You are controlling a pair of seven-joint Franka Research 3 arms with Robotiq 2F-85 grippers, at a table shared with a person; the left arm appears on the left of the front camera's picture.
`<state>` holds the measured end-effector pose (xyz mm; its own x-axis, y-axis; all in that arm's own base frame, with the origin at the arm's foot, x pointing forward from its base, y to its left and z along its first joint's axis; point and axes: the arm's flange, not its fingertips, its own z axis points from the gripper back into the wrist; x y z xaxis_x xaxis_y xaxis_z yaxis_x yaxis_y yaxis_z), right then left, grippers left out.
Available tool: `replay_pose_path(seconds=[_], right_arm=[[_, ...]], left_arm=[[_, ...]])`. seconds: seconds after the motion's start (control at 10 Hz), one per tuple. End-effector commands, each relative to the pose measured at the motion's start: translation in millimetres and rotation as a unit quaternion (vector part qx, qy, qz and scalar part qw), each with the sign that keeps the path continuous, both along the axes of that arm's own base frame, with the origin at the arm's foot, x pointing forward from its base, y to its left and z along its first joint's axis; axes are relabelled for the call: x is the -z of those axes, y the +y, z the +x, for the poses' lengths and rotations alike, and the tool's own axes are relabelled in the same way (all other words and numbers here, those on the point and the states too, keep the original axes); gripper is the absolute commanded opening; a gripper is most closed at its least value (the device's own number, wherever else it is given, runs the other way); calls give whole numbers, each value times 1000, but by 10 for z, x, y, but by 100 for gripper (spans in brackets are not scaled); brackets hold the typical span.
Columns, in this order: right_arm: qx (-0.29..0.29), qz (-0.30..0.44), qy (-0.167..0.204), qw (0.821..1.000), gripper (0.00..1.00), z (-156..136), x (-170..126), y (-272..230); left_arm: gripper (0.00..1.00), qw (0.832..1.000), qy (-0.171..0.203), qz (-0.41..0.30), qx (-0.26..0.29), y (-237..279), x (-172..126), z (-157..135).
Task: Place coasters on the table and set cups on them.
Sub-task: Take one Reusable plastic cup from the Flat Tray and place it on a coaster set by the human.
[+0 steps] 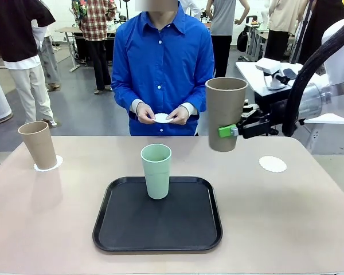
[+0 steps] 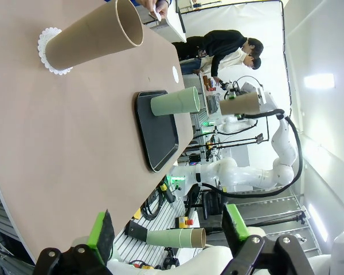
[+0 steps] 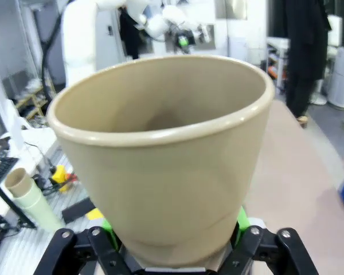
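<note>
One tan-brown tapered tumbler stands on its scalloped white doily; your right gripper clasps the second tan tumbler aloft. A bare doily waits, the mint-green tumbler is not yet placed, and your left gripper gapes empty.

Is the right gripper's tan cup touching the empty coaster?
Apart. Front view: the tan cup hangs in the right gripper, clear of the empty coaster.
</note>
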<state>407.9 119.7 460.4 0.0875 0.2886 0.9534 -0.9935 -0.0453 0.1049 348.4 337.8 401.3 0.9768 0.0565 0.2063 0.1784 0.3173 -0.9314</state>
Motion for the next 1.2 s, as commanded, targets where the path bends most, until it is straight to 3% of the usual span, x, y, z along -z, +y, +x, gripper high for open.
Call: replay_pose_path(seconds=[0.0,0.2,0.5,0.7,1.1], right_arm=[[53,-1,-31,998,83,695,54,-586],[117,16,-19,993,83,1131,112,-1286],[188,29,-5,982,83,1323,150,-2079],[216,33,-6,976,83,1344,151,-2319],[207,31,-7,978,83,1296,129,-2318]], left_arm=[[100,1000,0,2,-2,2,-21,-8],[100,1000,0,2,-2,2,-21,-8],[100,1000,0,2,-2,2,-21,-8],[100,1000,0,2,-2,2,-21,-8],[100,1000,0,2,-2,2,-21,-8]])
